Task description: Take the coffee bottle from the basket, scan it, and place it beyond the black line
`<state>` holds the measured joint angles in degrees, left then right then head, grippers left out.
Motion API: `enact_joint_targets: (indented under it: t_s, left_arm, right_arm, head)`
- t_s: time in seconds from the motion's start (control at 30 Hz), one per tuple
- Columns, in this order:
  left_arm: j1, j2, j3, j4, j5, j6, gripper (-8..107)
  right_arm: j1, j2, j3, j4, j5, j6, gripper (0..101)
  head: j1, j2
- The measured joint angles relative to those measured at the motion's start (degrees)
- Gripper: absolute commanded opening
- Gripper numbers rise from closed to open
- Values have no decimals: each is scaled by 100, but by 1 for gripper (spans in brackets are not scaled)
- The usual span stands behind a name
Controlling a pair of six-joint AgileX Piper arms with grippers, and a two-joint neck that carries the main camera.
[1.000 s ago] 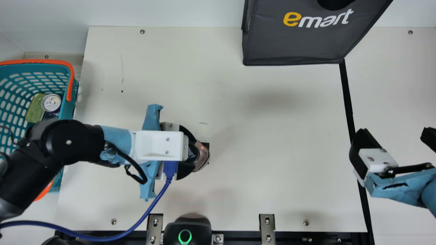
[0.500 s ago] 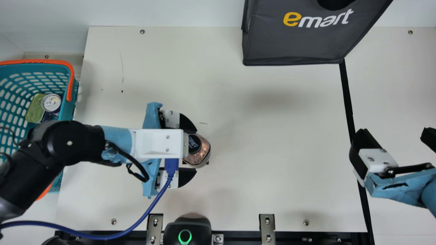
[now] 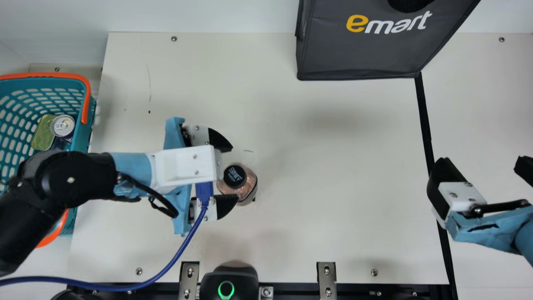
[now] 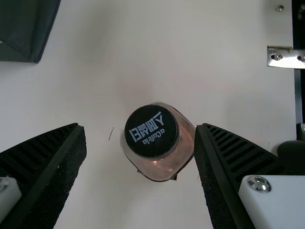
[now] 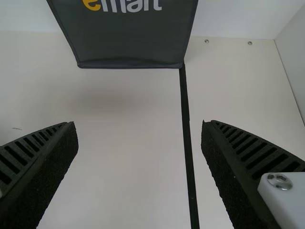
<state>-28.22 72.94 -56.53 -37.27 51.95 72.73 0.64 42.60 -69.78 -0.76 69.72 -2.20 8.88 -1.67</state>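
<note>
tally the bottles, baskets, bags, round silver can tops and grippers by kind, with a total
bottles: 1, the coffee bottle
baskets: 1, the teal basket
bags: 1, the dark grey bag
round silver can tops: 1, on the can
grippers: 2, the left gripper and the right gripper
total: 6

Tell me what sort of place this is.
Probably a mock store checkout: a shopping basket holding cans, a black device with a green ring light at the counter's edge, and a dark shopping bag.
</note>
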Motion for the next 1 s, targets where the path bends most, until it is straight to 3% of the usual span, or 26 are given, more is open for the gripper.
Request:
enact_joint_targets:
  t_s: [0.47, 1.0]
  left_arm:
    - [-150, -778, 15, 625, -182, -2099, 90]
    - [59, -1576, 224, 2108, -677, -4196, 90]
  right_arm:
    - [0, 0, 0, 0, 2, 0, 91]
    - [0, 0, 0, 0, 2, 0, 91]
  head:
    - [0, 0]
    - [0, 0]
